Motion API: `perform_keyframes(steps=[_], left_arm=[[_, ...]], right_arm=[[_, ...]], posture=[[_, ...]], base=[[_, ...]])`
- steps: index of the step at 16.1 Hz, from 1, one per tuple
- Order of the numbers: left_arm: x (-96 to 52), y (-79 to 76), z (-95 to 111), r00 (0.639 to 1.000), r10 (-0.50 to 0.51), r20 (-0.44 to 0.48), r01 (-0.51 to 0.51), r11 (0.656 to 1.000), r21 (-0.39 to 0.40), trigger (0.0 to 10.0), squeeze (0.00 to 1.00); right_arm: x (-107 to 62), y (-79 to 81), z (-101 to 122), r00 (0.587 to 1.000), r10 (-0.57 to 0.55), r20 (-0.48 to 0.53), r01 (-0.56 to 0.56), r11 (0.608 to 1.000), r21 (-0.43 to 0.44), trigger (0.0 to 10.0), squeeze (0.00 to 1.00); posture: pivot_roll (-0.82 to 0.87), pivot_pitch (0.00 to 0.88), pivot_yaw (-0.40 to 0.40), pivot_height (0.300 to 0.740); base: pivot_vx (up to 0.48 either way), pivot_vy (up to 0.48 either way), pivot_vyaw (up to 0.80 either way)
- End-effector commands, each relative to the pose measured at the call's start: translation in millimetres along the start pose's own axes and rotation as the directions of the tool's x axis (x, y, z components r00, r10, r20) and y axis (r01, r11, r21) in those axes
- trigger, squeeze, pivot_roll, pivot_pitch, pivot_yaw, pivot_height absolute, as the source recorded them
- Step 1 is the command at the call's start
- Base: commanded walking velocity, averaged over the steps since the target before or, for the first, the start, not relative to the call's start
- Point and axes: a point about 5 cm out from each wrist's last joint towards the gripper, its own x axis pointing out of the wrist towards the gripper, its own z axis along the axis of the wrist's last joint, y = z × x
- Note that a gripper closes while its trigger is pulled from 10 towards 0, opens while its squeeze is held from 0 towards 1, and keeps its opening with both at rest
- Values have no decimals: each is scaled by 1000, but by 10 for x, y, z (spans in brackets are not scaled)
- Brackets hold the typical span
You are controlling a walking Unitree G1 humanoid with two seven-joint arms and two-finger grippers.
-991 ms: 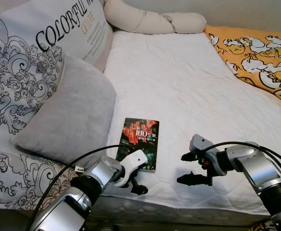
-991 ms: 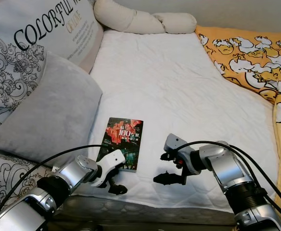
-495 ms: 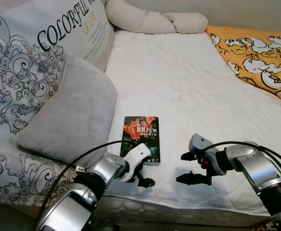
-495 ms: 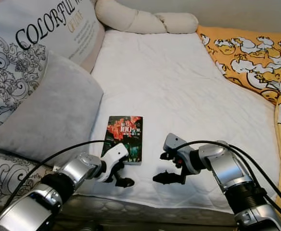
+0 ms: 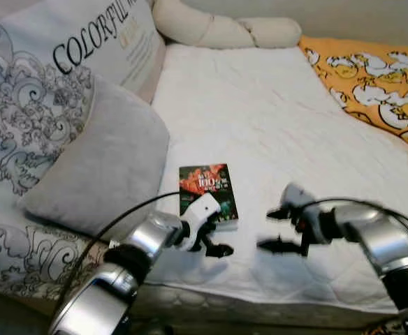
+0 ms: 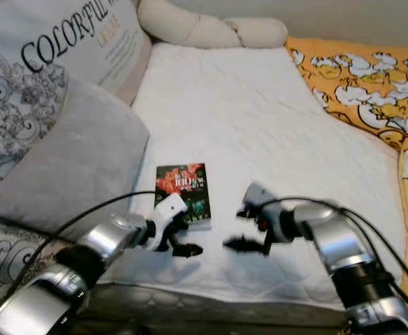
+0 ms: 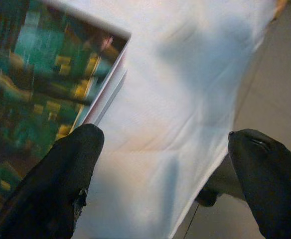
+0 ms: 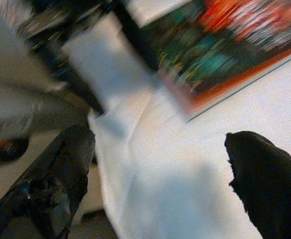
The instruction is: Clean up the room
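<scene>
Two spread tools — left tool [image 7: 160,164] at book [image 5: 205,188] corner, right tool [image 5: 274,229] beside

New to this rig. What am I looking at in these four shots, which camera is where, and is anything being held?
It is a humanoid robot standing at a bed. The two wide pictures come from a stereo camera on its head, looking down; the two close ones come from cameras on its wrists, looking along each gripper's black fingers.

On the white mattress lies a book with a dark red and green cover. Beside it is a grey pillow, behind that a large printed cushion, and an orange duck-print blanket lies on the far side.

The left gripper is open at the book's near edge. The right gripper hovers open beside the book. Nothing is held.
</scene>
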Motion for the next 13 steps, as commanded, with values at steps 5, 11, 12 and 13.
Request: perform_keyframes(steps=[5,11,12,13], left_arm=[[-473,-13,151,972,116,205,-110,993,-36,10000,0],[-1146,156,135,576,705,414,-612,707,-353,10000,0],[-1205,149,102,528,748,401,-654,660,-370,10000,0],[-1250,148,79,488,779,393,-683,622,-384,10000,0]], right_arm=[[-225,-146,63,924,-329,196,307,942,134,10000,0],[133,-197,-200,684,-720,113,654,675,341,10000,0],[177,-191,-253,622,-779,78,702,599,386,10000,0],[200,-179,-285,568,-821,53,732,533,424,10000,0]], posture=[[-83,0,36,740],[-22,0,-5,740],[-7,0,-22,740],[1,0,-31,740]], base=[[0,0,0],[0,0,0],[0,0,0],[0,0,0]])
